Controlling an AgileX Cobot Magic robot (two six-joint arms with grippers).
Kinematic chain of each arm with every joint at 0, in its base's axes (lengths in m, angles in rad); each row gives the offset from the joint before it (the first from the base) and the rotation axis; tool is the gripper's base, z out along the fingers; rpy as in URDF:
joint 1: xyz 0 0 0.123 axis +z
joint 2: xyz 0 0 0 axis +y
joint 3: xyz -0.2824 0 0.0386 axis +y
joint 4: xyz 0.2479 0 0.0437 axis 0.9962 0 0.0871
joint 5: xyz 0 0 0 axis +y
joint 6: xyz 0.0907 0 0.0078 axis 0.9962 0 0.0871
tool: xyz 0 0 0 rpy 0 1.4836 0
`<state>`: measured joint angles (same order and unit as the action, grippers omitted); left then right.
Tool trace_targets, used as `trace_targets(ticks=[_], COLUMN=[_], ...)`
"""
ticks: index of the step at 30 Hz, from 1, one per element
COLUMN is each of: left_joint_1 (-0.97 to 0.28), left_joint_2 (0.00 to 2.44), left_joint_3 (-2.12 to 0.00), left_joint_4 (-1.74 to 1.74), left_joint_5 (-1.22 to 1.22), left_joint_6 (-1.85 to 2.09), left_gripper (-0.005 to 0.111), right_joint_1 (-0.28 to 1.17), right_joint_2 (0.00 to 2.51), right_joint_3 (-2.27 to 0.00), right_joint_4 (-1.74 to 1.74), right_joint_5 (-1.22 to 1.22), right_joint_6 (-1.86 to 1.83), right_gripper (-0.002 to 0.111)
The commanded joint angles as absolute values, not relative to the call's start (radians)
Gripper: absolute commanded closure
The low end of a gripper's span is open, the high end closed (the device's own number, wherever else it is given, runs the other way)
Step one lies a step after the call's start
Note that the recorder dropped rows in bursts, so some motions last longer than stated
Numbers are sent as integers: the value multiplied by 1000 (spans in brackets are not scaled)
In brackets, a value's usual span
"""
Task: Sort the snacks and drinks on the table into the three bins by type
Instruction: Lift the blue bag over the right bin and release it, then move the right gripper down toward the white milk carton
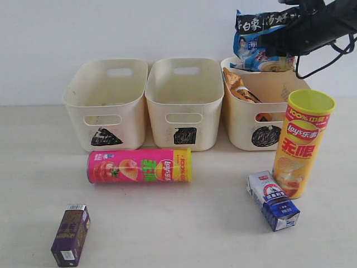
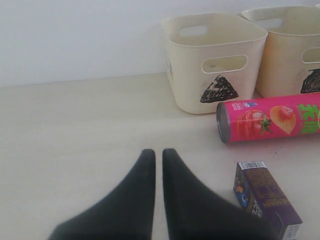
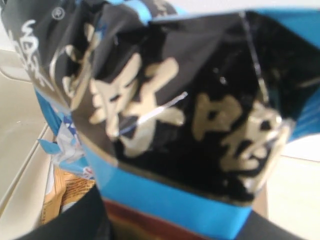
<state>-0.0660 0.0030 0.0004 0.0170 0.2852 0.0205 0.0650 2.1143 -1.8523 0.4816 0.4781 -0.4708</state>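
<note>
A crinkly blue-black noodle packet (image 3: 165,115) fills nearly the whole view, its black face printed with large cream characters above a bright blue band. The right gripper (image 3: 170,225) pinches its lower edge between dark fingers (image 3: 75,222). Beneath it, an orange packet (image 3: 65,192) lies inside a cream bin (image 3: 22,170).

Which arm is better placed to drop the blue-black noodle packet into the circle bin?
Right: the right pincer holds the packet above the circle bin; the left pincer is raised away from the purple carton.
</note>
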Motion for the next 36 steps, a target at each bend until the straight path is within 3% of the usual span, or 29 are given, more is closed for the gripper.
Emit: trace_targets(ticks=[1,4,6,17,21,24,28,36], left_joint_1=[-63,-63,-63,-63,-63,-63,-63,-63], left_joint_2=[0,0,0,0,0,0,0,0], left_joint_3=[0,0,0,0,0,0,0,0], left_joint_4=[18,18,18,18,18,18,18,18], left_joint_5=[279,279,279,281,281,279,279,279], left_joint_6=[15,15,15,15,15,15,15,15], left_gripper=[102,102,102,102,102,102,102,102], right_joint_1=[60,60,60,60,60,60,60,70], right_joint_2=[2108,2108,2108,2093,2049,2011,1952,1832], right_joint_3=[-1866,-1866,-1866,-1866,-1866,-1866,-1866,-1866], right_joint_4=[480,480,480,480,437,383,319,58], right_joint_5=[454,456,454,479,543,610,723,863], right_joint_6=[-472,-472,-472,-476,-484,-480,-480,-259], right_gripper=[69,39,30,30,50,71,108,108])
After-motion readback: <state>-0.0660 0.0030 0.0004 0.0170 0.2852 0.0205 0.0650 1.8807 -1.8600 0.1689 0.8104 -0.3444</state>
